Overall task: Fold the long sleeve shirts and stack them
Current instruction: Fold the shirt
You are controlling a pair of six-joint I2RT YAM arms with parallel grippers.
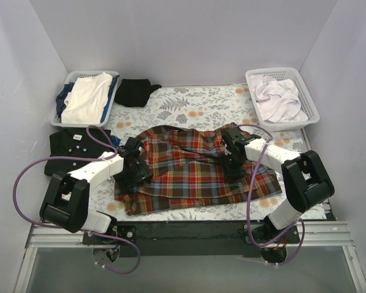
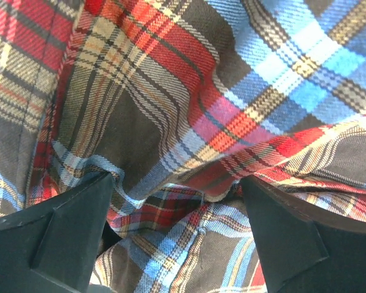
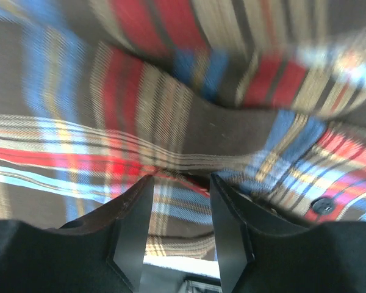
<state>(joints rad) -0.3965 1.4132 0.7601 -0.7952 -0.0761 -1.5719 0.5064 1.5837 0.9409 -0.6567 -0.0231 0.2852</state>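
The plaid shirt (image 1: 195, 174) lies spread and rumpled in the middle of the desk (image 1: 195, 104), its near hem close to the desk's near edge. The left arm (image 1: 97, 168) reaches onto the plaid shirt's left edge. Its jaws stand spread wide over a wrinkle, pinching nothing. The right arm (image 1: 265, 152) rests on the plaid shirt's right side. Its jaws stand a little apart with a narrow gap between them and a fold of cloth at their tips; we cannot tell whether they touch it. A black shirt (image 1: 67, 152) lies flat near the plaid shirt's left edge. Beyond the plaid shirt we see bare desk, with the left basket (image 1: 61, 119) far-left, the right basket (image 1: 311, 110) far-right, and a black cloth (image 1: 134, 91) behind it.
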